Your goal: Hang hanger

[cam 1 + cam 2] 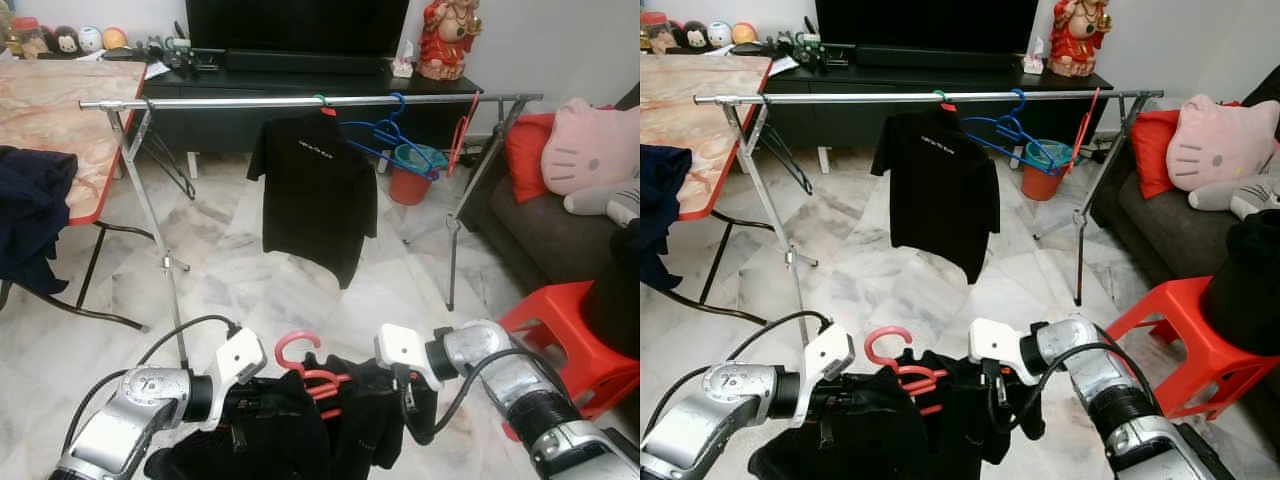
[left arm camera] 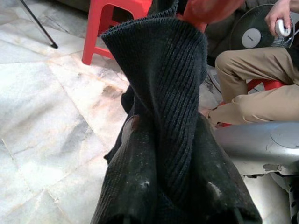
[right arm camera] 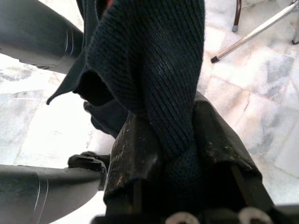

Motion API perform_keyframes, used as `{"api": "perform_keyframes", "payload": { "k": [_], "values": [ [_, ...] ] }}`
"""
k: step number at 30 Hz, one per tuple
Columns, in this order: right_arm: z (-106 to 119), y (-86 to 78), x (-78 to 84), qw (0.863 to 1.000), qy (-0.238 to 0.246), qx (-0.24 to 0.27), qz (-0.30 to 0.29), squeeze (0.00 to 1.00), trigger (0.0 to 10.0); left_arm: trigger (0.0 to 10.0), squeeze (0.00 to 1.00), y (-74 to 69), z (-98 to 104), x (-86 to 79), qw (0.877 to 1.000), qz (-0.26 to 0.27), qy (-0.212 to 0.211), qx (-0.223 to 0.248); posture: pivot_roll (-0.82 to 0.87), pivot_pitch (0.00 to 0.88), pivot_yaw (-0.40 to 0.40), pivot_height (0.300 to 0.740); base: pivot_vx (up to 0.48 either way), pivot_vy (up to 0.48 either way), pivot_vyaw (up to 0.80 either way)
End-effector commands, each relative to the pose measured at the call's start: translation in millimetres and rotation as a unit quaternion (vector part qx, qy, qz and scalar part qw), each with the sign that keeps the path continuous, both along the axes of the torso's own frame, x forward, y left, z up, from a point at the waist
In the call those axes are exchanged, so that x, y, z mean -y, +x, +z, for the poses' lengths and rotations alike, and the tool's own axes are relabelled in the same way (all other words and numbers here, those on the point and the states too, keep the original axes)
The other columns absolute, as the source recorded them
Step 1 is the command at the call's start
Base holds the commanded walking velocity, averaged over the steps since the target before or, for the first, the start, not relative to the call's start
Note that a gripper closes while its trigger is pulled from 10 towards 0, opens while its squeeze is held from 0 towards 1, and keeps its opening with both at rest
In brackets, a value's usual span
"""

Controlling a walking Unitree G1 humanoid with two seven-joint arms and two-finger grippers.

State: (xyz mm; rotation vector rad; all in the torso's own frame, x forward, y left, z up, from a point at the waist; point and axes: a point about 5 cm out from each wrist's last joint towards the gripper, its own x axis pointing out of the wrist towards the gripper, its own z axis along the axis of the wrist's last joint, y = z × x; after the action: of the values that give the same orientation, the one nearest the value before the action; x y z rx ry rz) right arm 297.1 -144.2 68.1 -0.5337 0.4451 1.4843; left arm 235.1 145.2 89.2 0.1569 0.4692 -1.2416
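— What are the two hands holding?

— A black ribbed-knit garment (image 1: pixel 300 430) on a red plastic hanger (image 1: pixel 305 368). It sits low in front of the robot, between the arms, above the marble floor (image 1: pixel 230 280), well short of the rail (image 1: pixel 300 101). The left hand (image 2: pixel 168 186) is clamped on a fold of the knit; the right hand (image 3: pixel 180 158) pinches another bunch of the same cloth between its black fingers (image 3: pixel 135 158).

— Texture?

— The wrist views give it: coarse vertical ribbing, slightly fuzzy, twisted where it is squeezed. The fingers look matte and scuffed, with pale flecks.

— And the head views?

— They show the hanger's curved hook standing up above the cloth, free of the rail. The rail is a thin chrome tube on crossed metal legs. A black T-shirt (image 1: pixel 315 190) already hangs from it, smooth and flat, beside empty blue hangers (image 1: pixel 385 135) and a red one (image 1: pixel 462 130).

— Anything the wrist views add?

— The left wrist view catches a seated person's tan trousers (image 2: pixel 254 88) and a hand (image 2: pixel 280 14) around a white object, plus a red plastic stool (image 2: pixel 117 18). The right wrist view shows the left arm's dark cylinders and a chrome leg's foot on the tiles.

— Other furniture?

— A marble-patterned surface (image 1: pixel 70 110) with red edging, and a dark sofa with a pink cat-faced cushion (image 1: pixel 590 145).
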Motion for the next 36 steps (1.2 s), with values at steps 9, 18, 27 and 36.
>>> {"api": "perform_keyframes", "payload": {
  "k": [9,18,27,36],
  "values": [
    [11,8.5,-3.3,0.999,0.017,0.029,-0.010,0.00,10.0,0.0,0.00,-3.4,-6,1.7,1.000,0.002,0.005,-0.012,0.04,0.000,-0.149,0.740,0.000,0.000,0.00],
    [8,6.7,-3.4,1.000,0.022,0.011,-0.010,1.00,10.0,0.0,0.00,0.7,-6,1.0,1.000,0.021,0.005,0.001,0.03,0.000,-0.156,0.740,0.000,0.000,0.00],
    [10,5.6,-2.7,1.000,0.023,0.001,0.000,1.00,10.0,0.0,0.00,5.9,-9,-2.3,0.999,0.042,0.011,0.010,0.03,0.000,-0.158,0.740,0.000,0.000,0.00],
    [13,10.6,8.9,0.999,0.022,0.019,-0.041,1.00,10.0,0.0,0.00,21.2,-13,-10.4,0.992,0.114,0.024,0.047,0.02,0.000,-0.157,0.740,0.000,0.000,0.00]
  ]
}}
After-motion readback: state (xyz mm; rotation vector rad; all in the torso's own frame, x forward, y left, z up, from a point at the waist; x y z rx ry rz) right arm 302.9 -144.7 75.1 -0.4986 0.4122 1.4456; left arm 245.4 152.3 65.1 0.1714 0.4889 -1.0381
